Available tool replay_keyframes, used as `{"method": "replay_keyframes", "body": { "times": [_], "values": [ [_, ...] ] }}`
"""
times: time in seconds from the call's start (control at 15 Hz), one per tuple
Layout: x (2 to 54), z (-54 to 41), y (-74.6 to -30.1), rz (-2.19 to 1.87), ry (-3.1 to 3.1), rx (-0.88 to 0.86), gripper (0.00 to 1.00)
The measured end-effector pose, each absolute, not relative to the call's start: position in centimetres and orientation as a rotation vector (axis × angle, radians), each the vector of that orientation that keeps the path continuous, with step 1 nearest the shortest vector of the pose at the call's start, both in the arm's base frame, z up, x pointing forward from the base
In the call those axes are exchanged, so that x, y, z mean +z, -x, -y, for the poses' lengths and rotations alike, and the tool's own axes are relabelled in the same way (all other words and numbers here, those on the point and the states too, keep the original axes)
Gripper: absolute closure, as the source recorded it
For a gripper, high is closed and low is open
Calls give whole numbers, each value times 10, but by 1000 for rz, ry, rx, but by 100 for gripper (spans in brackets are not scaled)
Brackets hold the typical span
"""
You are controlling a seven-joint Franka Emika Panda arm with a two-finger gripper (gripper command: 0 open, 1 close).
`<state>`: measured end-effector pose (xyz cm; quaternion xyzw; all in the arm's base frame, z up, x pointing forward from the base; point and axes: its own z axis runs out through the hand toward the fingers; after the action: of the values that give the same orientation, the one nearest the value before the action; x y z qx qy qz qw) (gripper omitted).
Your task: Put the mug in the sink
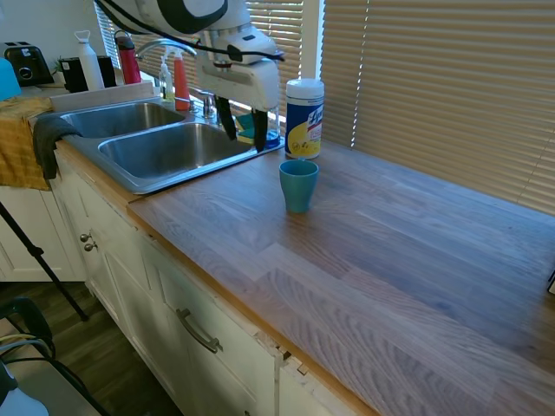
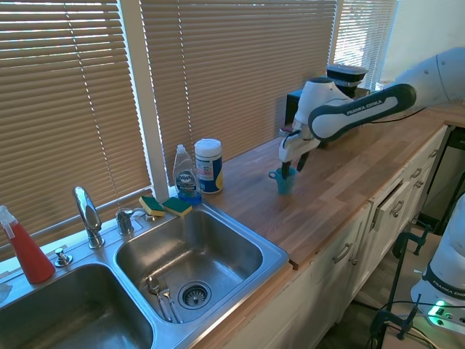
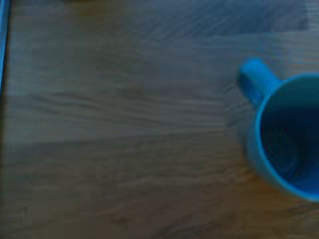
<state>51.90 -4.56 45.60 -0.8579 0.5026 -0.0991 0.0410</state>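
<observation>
counter room: the wooden countertop (image 1: pixel 390 260) is bare plank from the mug out to its front edge and far along to the end away from the sink, so loads of free space there. Its back edge runs under the window blinds (image 1: pixel 434 78).
mug: teal-blue mug (image 1: pixel 298 185) stands upright on the countertop, past the sink's end rim and just in front of the wipes canister (image 1: pixel 304 119), not touching it. Smooth matte, slightly tapered. Wrist view shows a stubby handle and nothing inside.
gripper: gripper (image 1: pixel 243 127) hangs above the countertop's back part by the sink's corner, fingers spread fairly wide with nothing between them. In the second exterior view it sits right over the mug; can't tell if it's touching.
sink: stainless double-basin sink (image 2: pixel 280 254) with raised rim, set into the countertop. The nearer basin has a drain and what look like a few utensils beside it; the other basin's contents I can't make out.
sink back rim: two green-and-yellow sponges (image 2: pixel 165 206), a clear dish soap bottle (image 2: pixel 186 174) with blue liquid, and the curved chrome faucet (image 2: pixel 87 214).
sink far end: red spray bottle (image 2: pixel 25 249).
</observation>
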Motion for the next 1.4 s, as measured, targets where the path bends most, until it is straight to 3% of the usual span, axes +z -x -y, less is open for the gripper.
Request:
{"method": "replay_keyframes", "body": {
  "times": [0.6, 0.67, 1.4],
  "values": [
    [384, 74, -598, -1809, 2584, -239, 0],
    [375, 75, -601, -1820, 2588, -220, 100],
    [354, 80, -605, -1860, 2596, -152, 100]
  ]
}}
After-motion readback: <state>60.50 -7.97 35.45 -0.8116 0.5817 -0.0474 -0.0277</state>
